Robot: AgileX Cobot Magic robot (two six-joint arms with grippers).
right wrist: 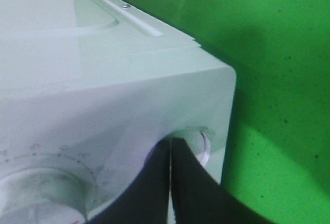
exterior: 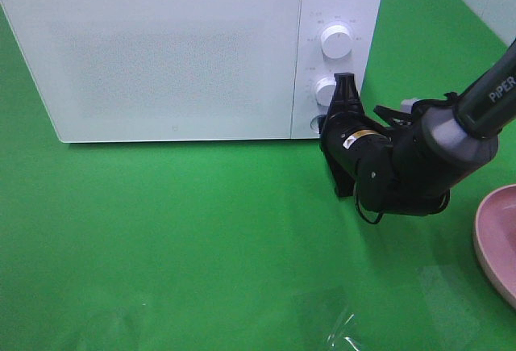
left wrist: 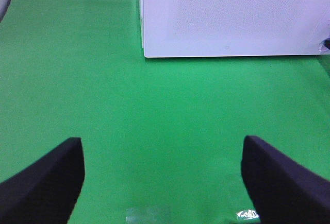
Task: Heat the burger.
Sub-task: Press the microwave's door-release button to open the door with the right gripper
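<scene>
The right claw (exterior: 326,125), its two dark fingers pinched together with only a hairline between them, presses its tip to the round button (right wrist: 203,149) at the near right corner of the white microwave (exterior: 161,60), just below the lower dial (exterior: 325,91). The burger appears in no view. The pink plate (exterior: 496,246) at the right edge is bare where it shows, and the frosted door (exterior: 153,56) is closed flat, so where the burger sits can't be told from here. The glossy, hard-edged box lies long side left to right on the green matte worktop (exterior: 161,230). The right arm is by far the nearer. The left claw (left wrist: 160,177) hangs spread wide and empty over bare cloth, well short of the door.
</scene>
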